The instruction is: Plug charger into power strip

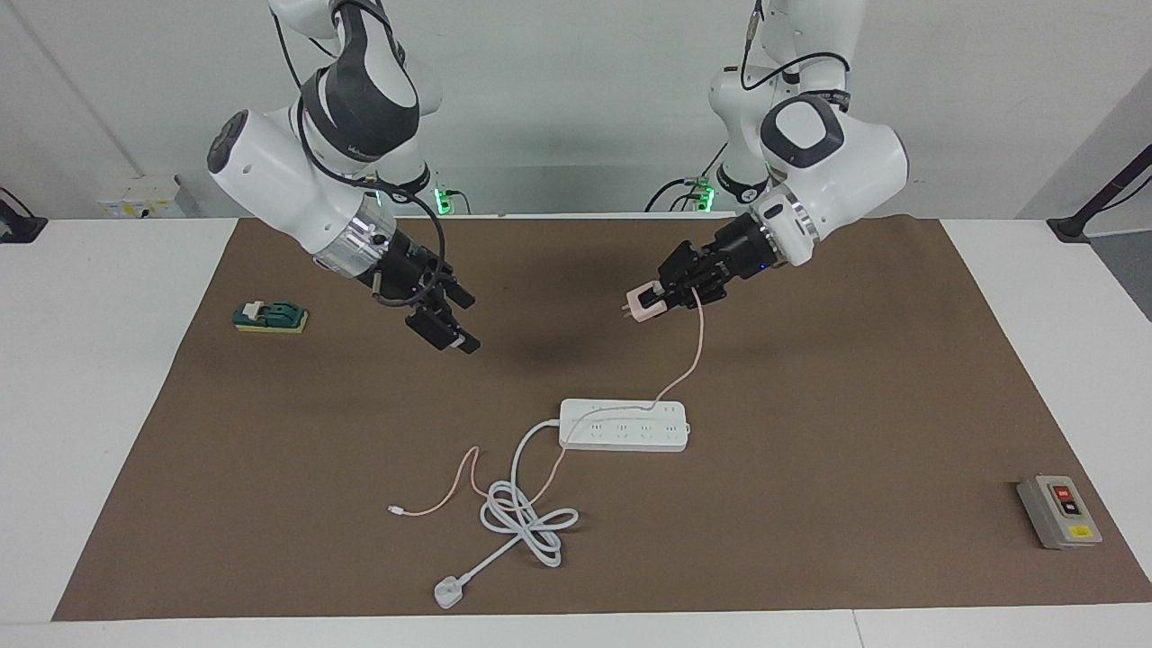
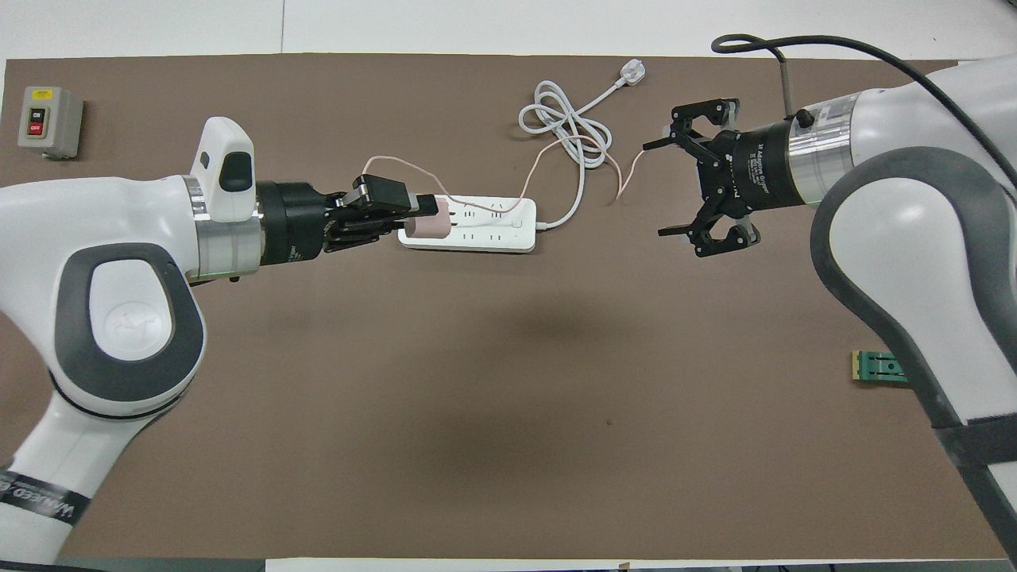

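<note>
My left gripper (image 1: 650,299) is shut on the pale pink charger (image 1: 637,308), which hangs in the air with its prongs pointing toward the right arm's end. In the overhead view the left gripper (image 2: 421,218) and the charger (image 2: 429,229) cover one end of the power strip (image 2: 496,226). The white power strip (image 1: 624,425) lies flat on the brown mat. The thin pink cable (image 1: 697,346) drops from the charger across the strip. My right gripper (image 1: 463,321) is open and holds nothing, raised over bare mat; overhead, the right gripper (image 2: 655,189) is apart from the strip.
The strip's thick white cord (image 1: 526,517) lies coiled, ending in a white three-pin plug (image 1: 446,591). A grey button box (image 1: 1059,511) sits toward the left arm's end. A green block (image 1: 270,316) lies at the mat's edge toward the right arm's end.
</note>
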You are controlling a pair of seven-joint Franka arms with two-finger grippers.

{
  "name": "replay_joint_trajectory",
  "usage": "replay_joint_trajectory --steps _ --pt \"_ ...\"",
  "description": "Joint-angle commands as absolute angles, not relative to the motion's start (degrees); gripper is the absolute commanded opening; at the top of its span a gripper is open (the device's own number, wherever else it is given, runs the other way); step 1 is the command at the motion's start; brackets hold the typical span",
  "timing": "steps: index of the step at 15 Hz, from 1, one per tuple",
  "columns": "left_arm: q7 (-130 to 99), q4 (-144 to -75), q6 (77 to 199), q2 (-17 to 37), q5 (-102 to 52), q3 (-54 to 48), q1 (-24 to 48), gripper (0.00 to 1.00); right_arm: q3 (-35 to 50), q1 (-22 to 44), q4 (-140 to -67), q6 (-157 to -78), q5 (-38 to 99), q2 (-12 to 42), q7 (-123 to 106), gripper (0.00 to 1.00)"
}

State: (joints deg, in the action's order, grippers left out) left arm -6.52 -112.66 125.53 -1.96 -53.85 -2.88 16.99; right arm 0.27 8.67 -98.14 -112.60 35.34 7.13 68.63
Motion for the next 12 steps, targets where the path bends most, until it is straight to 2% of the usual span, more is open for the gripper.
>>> replay_joint_trajectory --steps 1,5,9,12 --pt "-19.91 -109.18 112.99 -4.57 -37.93 -3.08 12.41 0.0 0.79 7.56 -98.17 -108.65 30.08 4.49 61.81 1.0" --pt "-33.28 -103.28 100.65 -3.69 -30.96 -3.08 9.41 0.0 0.79 7.29 -98.17 -104.42 22.7 2.37 49.34 1.0" --pt "-35.23 -105.12 99.4 -4.66 -26.02 -2.99 6.51 0.0 0.7 6.42 -98.09 -102.05 15.32 1.58 31.87 1.0" --pt "-43.82 -104.85 100.1 -5.01 -16.73 -3.08 5.8 0.0 0.7 5.54 -98.0 -101.08 9.6 1.14 16.92 1.0"
